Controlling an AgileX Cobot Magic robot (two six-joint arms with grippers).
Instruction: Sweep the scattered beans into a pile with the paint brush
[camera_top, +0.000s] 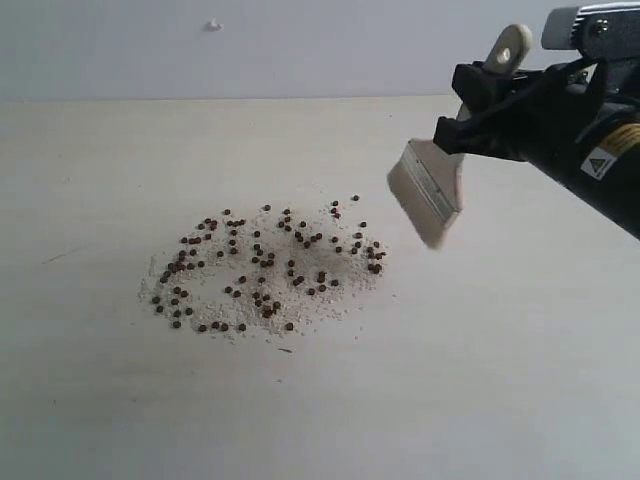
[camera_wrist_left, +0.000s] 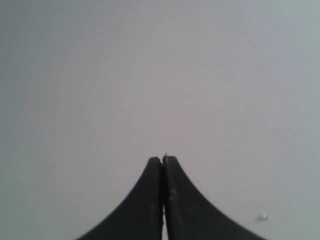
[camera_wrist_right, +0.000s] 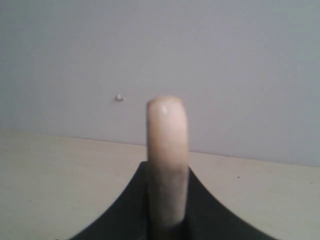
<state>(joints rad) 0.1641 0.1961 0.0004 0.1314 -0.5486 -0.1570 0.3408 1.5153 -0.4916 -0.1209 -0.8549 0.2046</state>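
Dark reddish-brown beans lie spread over a wide patch of the pale table, mixed with whitish crumbs. The paint brush hangs in the air to the right of the patch, bristles down and clear of the table. My right gripper is shut on its wooden handle; the handle's end rises between the black fingers. In the left wrist view my left gripper is shut and holds nothing, facing a plain grey surface. It does not show in the exterior view.
The pale table runs back to a grey wall that carries a small white mark. The black right arm comes in from the upper right.
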